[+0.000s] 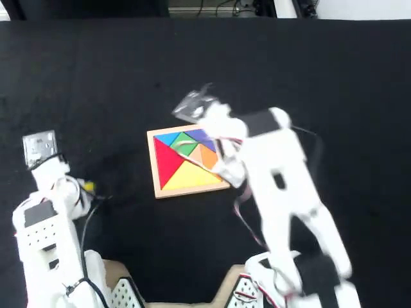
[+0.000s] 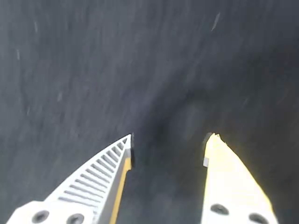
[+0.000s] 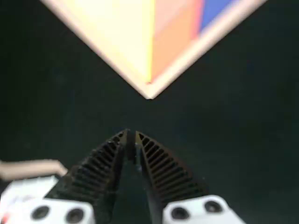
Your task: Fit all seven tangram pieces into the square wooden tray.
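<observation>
The square wooden tray (image 1: 158, 183) lies mid-table and holds several coloured pieces lying flat: a red triangle (image 1: 168, 163), a yellow triangle (image 1: 189, 174), blue (image 1: 168, 138), green (image 1: 186, 146) and orange (image 1: 207, 156) ones. The right arm (image 1: 276, 167) leans over the tray's right side and hides part of it. My right gripper (image 3: 131, 136) is shut and empty, just off a tray corner (image 3: 148, 91), beside the yellow (image 3: 117, 28) and orange (image 3: 175, 37) pieces. My left gripper (image 2: 168, 142) is open over bare black cloth, left of the tray (image 1: 90, 188).
Black cloth (image 1: 308, 77) covers the whole table. The left arm (image 1: 45, 218) stands at the front left. Both arm bases sit at the front edge, with cables trailing beside them.
</observation>
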Tool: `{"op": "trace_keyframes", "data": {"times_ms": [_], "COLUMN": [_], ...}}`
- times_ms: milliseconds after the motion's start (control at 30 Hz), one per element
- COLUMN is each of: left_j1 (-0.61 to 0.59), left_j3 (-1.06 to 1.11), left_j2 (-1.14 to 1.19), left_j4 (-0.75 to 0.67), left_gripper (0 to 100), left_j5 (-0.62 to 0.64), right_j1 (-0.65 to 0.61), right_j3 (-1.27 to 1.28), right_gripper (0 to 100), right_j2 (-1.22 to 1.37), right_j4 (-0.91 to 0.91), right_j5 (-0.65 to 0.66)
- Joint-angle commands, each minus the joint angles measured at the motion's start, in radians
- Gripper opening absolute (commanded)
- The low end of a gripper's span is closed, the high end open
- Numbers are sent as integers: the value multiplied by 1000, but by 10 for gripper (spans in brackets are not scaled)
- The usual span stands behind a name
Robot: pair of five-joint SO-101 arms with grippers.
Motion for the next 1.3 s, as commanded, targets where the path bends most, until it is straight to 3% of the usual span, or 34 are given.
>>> {"op": "trace_keyframes", "data": {"times_ms": [0, 100, 200, 400, 533, 667, 833, 967, 1067, 1267], "left_j1": [168, 312, 377, 188, 157, 150, 156, 151, 159, 305], "left_j3": [-136, -206, -302, -647, -679, -522, -107, 136, 183, 199], "left_j2": [5, -5, -9, -147, -341, -606, -913, -813, -812, -802], "left_j4": [-84, -6, 184, 488, 628, 657, 554, 233, 35, -163], "left_gripper": [255, 260, 256, 260, 258, 257, 257, 257, 257, 259], "left_j5": [114, 35, 25, 236, 37, -74, -3, 34, 69, 75], "right_j1": [155, 296, 393, 351, 328, 330, 330, 331, 328, 330], "right_j3": [68, 84, 64, -77, -90, 54, 527, 854, 909, 990], "right_gripper": [11, 11, 11, 11, 11, 12, 12, 100, 185, 191], "right_j2": [-243, -249, -269, -470, -702, -932, -1158, -1299, -1389, -1495], "right_j4": [-101, -187, -215, 2, 112, 112, -123, -377, -437, -629], "right_j5": [-130, -236, -313, -356, -417, -431, -425, -431, -431, -431]}}
